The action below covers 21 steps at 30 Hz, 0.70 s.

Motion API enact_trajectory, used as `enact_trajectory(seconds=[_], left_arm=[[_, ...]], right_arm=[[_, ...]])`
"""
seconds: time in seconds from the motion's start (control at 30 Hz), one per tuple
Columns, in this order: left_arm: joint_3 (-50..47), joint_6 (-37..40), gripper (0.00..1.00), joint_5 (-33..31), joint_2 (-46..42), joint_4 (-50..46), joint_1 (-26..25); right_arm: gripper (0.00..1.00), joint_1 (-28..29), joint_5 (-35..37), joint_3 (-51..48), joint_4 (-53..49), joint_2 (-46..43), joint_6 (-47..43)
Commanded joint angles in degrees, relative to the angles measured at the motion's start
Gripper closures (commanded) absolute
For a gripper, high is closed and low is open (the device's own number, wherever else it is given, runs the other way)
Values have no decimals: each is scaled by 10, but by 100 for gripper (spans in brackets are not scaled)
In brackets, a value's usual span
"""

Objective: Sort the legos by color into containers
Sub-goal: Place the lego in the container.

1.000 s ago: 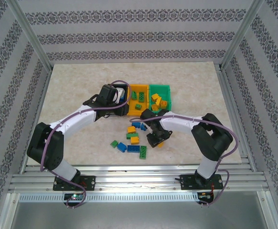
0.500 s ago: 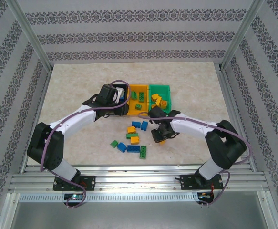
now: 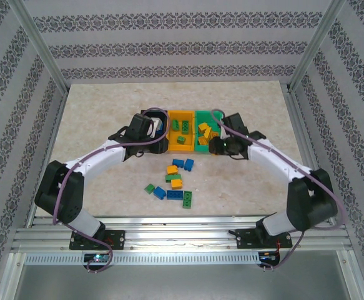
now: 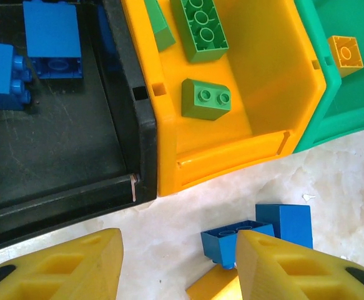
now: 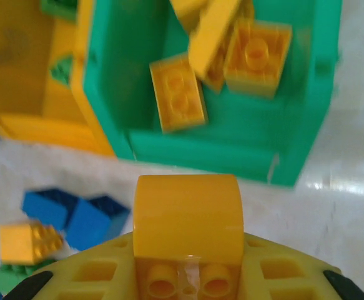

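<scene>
The table (image 3: pixel 107 106) was maybe halfway cleared at that point. Three bins sat side by side in the middle. The black bin (image 4: pixel 145 125) had a few blue bricks (image 4: pixel 50 37) in it, the orange bin (image 4: pixel 231 153) had green bricks (image 4: pixel 205 100), and the green bin (image 5: pixel 194 159) had a bunch of yellow bricks (image 5: pixel 178 100). So the scheme looked like blue to black, green to orange, yellow to green, and nothing seemed misfiled as far as anyone could see.

The left gripper (image 4: pixel 178 262) hung above the near corner where the black and orange bins meet, jaws apart with nothing between them. The right gripper (image 3: pixel 222 147) was clamped on a held yellow brick (image 5: pixel 188 212), just short of the green bin's near wall and not over it yet. That brick had its studs turned back toward the wrist, the stud pair running finger to finger, and its body poking forward at the bin. Its real long axis was hard to call from that angle.

Left to sort were the loose legos (image 3: pixel 174 181), roughly nine of them in a blue, green and yellow-orange mix, lying in front of the bins.
</scene>
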Motion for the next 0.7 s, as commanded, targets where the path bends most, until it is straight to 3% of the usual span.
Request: enact_trajectory(seconds=[0.0, 0.1, 0.27, 0.43, 0.67], left_arm=[[-9, -18, 49, 14, -24, 23, 10], [-11, -15, 49, 22, -28, 12, 10], [-21, -7, 49, -14, -53, -26, 21], [-59, -25, 48, 3, -87, -11, 56], [-70, -7, 48, 73, -78, -23, 58]], right_arm=[[67, -16, -2, 73, 29, 58, 11], [66, -27, 4, 127, 37, 109, 14], [43, -31, 10, 186, 19, 150, 0], [40, -28, -6, 162, 28, 139, -6], [39, -24, 2, 76, 70, 86, -14]])
